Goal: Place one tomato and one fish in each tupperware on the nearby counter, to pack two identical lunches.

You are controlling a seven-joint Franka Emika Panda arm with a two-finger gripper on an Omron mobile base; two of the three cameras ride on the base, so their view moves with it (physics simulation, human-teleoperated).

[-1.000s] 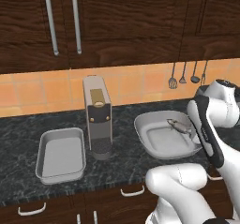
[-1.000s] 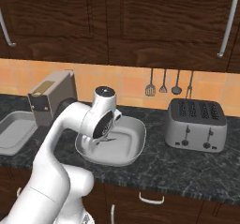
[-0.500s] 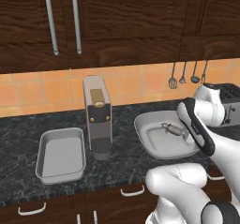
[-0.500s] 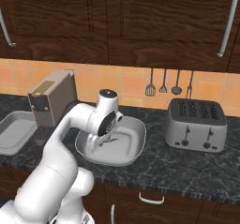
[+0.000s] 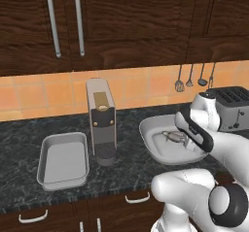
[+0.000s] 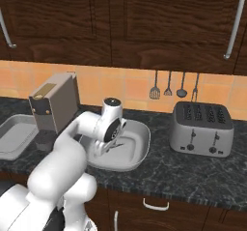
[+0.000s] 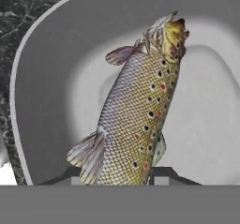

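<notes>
We have the claw (image 7: 116, 183) closed on the fish (image 7: 138, 107), gripping its tail end, directly above the whiter tupperware (image 5: 154, 148) on the right of the surface (image 5: 127, 167). The fish's long axis runs straight out from the claw, head farthest, so lowering should lay it lengthwise inside, we reckon

Seeing coffee machine (image 5: 102, 122) standing between grey tray (image 5: 63, 160) and white dish (image 5: 151, 131); toaster (image 6: 200, 128) flanking dish.
</notes>
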